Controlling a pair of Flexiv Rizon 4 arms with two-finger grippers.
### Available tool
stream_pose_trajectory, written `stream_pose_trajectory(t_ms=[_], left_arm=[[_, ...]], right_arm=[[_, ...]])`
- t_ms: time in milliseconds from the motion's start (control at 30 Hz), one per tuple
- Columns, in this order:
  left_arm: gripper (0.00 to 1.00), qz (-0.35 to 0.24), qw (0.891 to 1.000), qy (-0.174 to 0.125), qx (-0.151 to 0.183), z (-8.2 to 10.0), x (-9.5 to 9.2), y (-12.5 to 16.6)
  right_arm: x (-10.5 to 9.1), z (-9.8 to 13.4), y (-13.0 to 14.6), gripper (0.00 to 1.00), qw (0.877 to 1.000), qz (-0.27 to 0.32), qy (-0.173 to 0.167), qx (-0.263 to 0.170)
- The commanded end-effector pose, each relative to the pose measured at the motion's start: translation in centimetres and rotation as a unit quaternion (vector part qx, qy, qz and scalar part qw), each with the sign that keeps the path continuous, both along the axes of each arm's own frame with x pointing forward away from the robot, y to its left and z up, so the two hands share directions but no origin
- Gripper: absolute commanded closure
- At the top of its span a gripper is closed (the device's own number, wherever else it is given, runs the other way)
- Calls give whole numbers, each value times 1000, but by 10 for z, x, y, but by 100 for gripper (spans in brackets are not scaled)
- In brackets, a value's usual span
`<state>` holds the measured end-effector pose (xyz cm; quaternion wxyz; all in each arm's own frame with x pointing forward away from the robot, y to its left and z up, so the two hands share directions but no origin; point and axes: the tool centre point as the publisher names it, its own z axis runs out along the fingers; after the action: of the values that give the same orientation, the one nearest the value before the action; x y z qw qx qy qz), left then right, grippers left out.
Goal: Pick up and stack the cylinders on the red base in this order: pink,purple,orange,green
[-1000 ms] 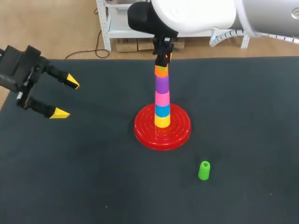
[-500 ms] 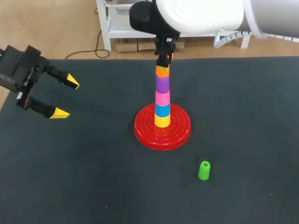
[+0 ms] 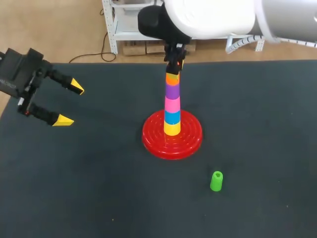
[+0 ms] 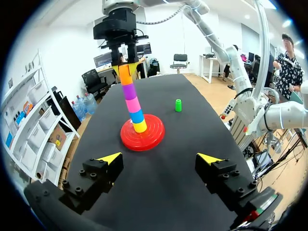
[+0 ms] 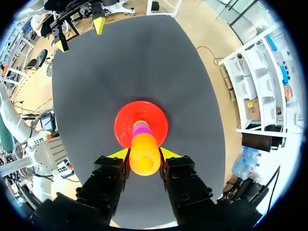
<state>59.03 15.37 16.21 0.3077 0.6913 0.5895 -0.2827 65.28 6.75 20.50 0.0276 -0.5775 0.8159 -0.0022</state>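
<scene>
A dark worktop (image 3: 99, 188) fills the scene, its far edge running just behind the stack and its left edge under the left arm.

The right tool (image 5: 144, 155) comes down from above at the top of the stack, its two yellow-tipped fingers pressed against opposite sides of the orange cylinder (image 3: 172, 78), pinching it. That cylinder sits on the purple cylinder (image 3: 172, 90), which rests on the pink cylinder (image 3: 172, 104). Under these stand a blue cylinder (image 3: 172, 117) and a yellow cylinder (image 3: 172, 129), the column leaning slightly. The column rises from the middle of the red base (image 3: 153, 141), a round ribbed disc lying flat near the worktop's middle, somewhat toward the far edge.

The green cylinder (image 3: 216, 181) stands upright by itself on the near right of the base, apart from the base's rim, with dark surface on every side of it and well in from the near and right edges.

The left tool (image 3: 70, 104) hangs at the worktop's left edge with its fingers spread wide and nothing between them, pointing toward the stack. A wide stretch of bare worktop lies between it and the base.
</scene>
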Motion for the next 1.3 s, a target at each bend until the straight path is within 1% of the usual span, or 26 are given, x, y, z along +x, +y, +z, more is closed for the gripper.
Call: stream_pose_trajectory(t_ms=[33, 633, 933, 1267, 1300], left_arm=[[0, 0, 1000, -2, -2, -1, -1, 1], [0, 0, 1000, -2, -2, -1, -1, 1], [0, 0, 1000, -2, -2, -1, -1, 1], [0, 0, 1000, -2, -2, -1, -1, 1], [0, 0, 1000, -2, -2, -1, -1, 1]], right_arm=[[1, -3, 1, 100, 1000, 1, 3, -2], [4, -15, 0, 100, 1000, -2, 21, -1], [3, -17, -2, 100, 1000, -3, 25, -2], [2, -15, -1, 100, 1000, -2, 20, 0], [2, -14, 0, 64, 1000, -3, 21, 9]])
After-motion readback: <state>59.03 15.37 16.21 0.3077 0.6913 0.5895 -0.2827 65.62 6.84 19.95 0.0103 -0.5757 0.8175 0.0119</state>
